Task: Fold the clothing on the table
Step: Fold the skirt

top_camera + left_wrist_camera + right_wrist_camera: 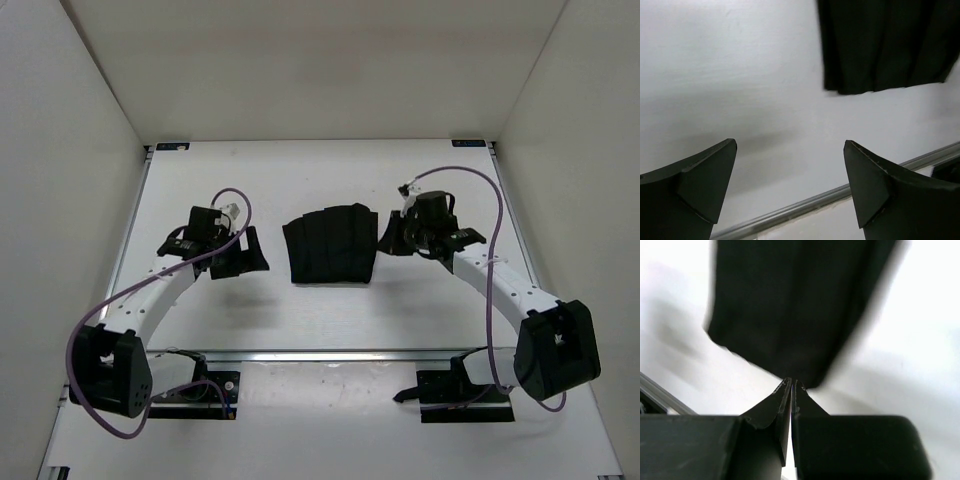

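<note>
The clothing (330, 245), a black pleated garment, lies as a compact rectangle in the middle of the white table (330, 320). My left gripper (245, 257) stands open just left of it and apart from it, with nothing between its fingers. In the left wrist view the left gripper (790, 142) frames bare table, and the clothing (885, 45) is at the upper right. My right gripper (388, 238) is at the garment's right edge. In the right wrist view the right gripper (791, 381) is shut, its tips at the edge of the clothing (800, 305), and no fabric shows between them.
White enclosure walls (90, 120) rise on the left, back and right of the table. A metal rail (330, 354) runs along the near edge, also seen as the rail (805, 202). Purple cables (490, 290) loop off both arms.
</note>
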You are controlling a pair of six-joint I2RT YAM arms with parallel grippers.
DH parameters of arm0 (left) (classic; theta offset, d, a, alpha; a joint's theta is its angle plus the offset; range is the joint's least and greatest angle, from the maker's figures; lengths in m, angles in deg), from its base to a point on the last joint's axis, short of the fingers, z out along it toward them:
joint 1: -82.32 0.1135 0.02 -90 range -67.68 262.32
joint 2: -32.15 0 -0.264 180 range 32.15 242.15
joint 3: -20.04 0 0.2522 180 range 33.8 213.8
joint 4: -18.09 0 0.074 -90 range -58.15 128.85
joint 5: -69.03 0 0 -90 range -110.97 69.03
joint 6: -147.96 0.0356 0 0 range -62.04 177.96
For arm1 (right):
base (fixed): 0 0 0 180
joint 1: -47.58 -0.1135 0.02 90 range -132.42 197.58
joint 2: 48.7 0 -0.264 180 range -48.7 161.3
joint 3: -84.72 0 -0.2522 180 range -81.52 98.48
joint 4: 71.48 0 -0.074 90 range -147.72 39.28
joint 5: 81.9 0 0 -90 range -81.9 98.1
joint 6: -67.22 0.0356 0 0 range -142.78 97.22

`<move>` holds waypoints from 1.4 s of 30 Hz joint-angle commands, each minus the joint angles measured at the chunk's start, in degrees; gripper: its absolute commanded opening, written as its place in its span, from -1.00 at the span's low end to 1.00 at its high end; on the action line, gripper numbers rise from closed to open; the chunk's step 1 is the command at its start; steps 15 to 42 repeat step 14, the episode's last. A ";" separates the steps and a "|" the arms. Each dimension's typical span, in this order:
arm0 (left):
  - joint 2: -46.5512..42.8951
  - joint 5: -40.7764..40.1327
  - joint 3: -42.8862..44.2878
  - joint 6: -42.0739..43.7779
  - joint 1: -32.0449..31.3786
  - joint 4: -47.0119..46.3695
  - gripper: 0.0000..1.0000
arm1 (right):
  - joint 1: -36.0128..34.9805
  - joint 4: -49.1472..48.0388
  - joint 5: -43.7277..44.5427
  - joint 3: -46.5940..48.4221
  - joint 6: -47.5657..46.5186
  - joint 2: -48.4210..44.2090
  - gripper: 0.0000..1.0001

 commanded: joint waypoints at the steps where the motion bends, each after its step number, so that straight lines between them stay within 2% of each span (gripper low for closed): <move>1: 0.85 -4.00 0.32 5.41 -1.18 7.59 0.98 | 0.47 0.98 0.19 -1.17 -2.08 -1.51 -0.96; 9: -3.53 -3.04 -3.72 7.25 -1.00 6.80 0.95 | -0.92 0.28 -1.48 -0.12 -2.08 1.65 -0.97; 14: -2.40 -5.68 -4.07 7.43 -0.56 7.95 0.97 | -0.67 0.45 -1.48 -0.64 -2.25 2.09 -0.99; 42: -2.40 -5.68 -4.07 7.43 -0.56 7.95 0.97 | -0.67 0.45 -1.48 -0.64 -2.25 2.09 -0.99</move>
